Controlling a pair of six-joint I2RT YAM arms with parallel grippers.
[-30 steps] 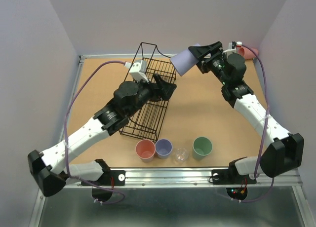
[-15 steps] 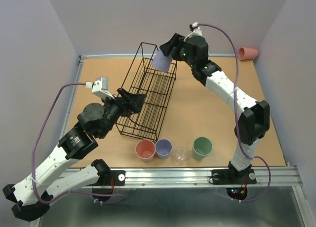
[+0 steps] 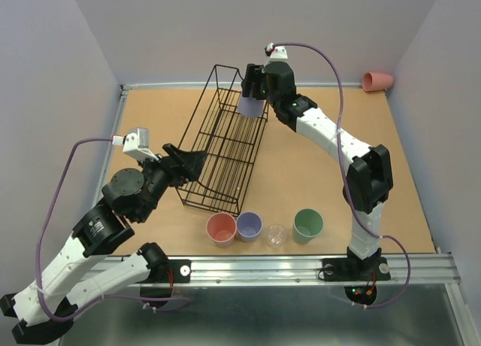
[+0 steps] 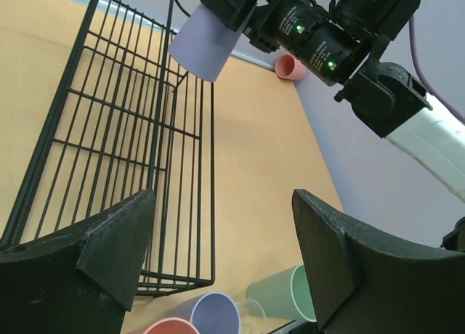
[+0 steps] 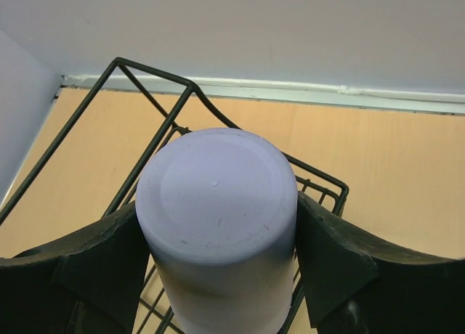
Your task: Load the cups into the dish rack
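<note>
The right pincer [image 5: 218,272] clasps a lavender cup [image 5: 216,203] from both sides just above the far end of the dish rack [image 3: 225,147], while the left pincer [image 4: 221,258] gapes wide and empty beside the rack's near left side, four more cups [image 3: 249,226] stand along the near edge of the desk [image 3: 316,165] and a pink cup [image 3: 377,81] lies far right.

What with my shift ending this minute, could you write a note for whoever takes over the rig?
Right gripper: shut on the held cup, a lavender one, base outward, above the far end of the rack.
Left gripper: open, empty, beside the rack's left side.
Near edge, in a row: pink cup, lavender cup, clear cup, green cup.
Corner cup: pink, on its side, far right.
Done: no cup in the rack yet.
Left: set the held cup in, then load the other five.
</note>
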